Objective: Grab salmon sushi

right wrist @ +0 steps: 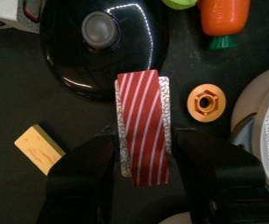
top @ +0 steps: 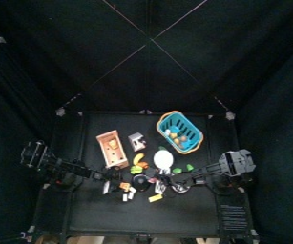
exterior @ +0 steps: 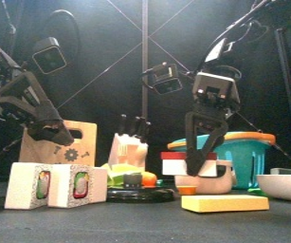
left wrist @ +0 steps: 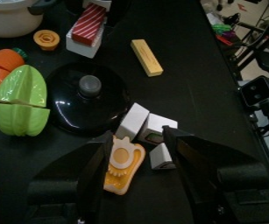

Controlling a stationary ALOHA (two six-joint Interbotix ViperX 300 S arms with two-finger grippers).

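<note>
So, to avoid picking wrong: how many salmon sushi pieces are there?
1. The salmon sushi is held up in the right tool's jaws, beside the black lid; others could be hidden.

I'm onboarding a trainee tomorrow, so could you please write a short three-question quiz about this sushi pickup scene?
1. True or false: the right claw holds the salmon sushi off the table.
2. Which lies right beside the sushi in the right wrist view? A) black pan lid B) a spoon C) a cup
3. What colour is the small ring near the sushi?

Key: 1 true; 2 A; 3 orange.
</note>
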